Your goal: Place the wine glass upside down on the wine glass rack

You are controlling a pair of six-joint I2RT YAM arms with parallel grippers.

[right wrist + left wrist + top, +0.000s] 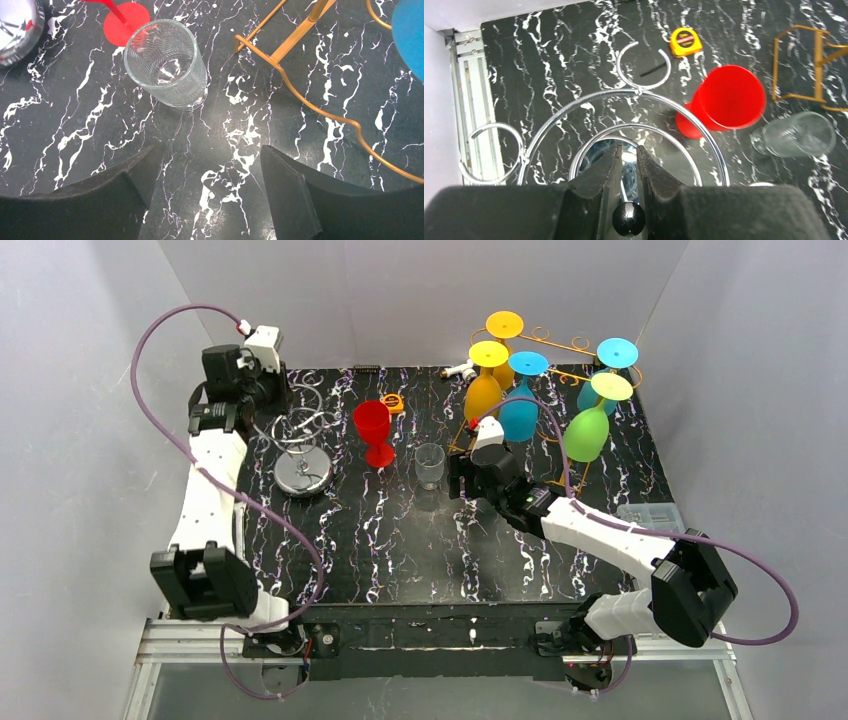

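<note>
Black fingers of the left gripper (628,150) stand almost pressed together above the chrome rack (303,476). They seem to pinch its thin stem by the black knob (628,218), though the contact is hard to make out. The red glass (372,425) stands upright on the table (400,550), between that rack and a clear tumbler (429,465). The right gripper (209,150) hovers just short of the tumbler, fingers spread wide around nothing. Coloured glasses (518,415) hang upside down on the gold rack (300,35) at the far right.

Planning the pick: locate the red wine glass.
The red wine glass stands upright left of centre in the top view, between the chrome rack and the clear glass.
</note>
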